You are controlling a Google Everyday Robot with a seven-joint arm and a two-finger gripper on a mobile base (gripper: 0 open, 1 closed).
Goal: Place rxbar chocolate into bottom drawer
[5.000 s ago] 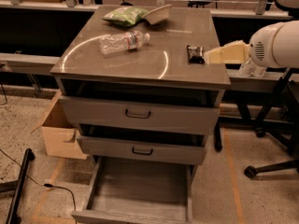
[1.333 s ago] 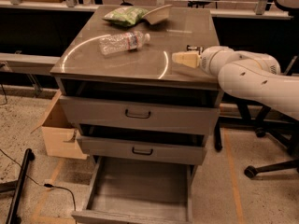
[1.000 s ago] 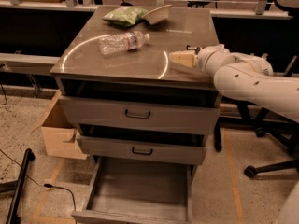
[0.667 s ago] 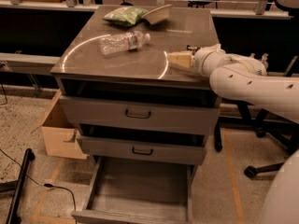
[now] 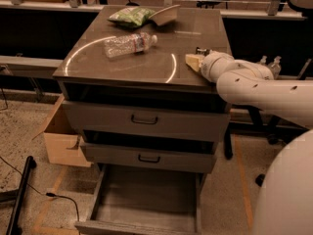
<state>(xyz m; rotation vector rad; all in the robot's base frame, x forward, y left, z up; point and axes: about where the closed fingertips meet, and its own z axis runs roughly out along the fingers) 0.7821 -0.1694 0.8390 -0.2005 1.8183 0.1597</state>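
The rxbar chocolate (image 5: pixel 201 50) lies on the cabinet top near its right edge. Only a small dark end of it shows behind my wrist. My gripper (image 5: pixel 192 61) has tan fingers and sits low on the cabinet top right at the bar, at the end of the white arm that comes in from the right. The bottom drawer (image 5: pixel 146 196) is pulled out below, and its plain grey tray is in view. The two upper drawers are open a little.
A clear water bottle (image 5: pixel 128 44) lies on the cabinet top at middle left. A green chip bag (image 5: pixel 130 16) and a tan bowl-like piece (image 5: pixel 165 14) are at the back. A cardboard box (image 5: pixel 59 137) stands left of the cabinet. A black cable runs across the floor at the left.
Since five seconds ago the arm has reached in from the right over the bar. In the last second the gripper stays nearly still while the arm's body swings nearer the camera.
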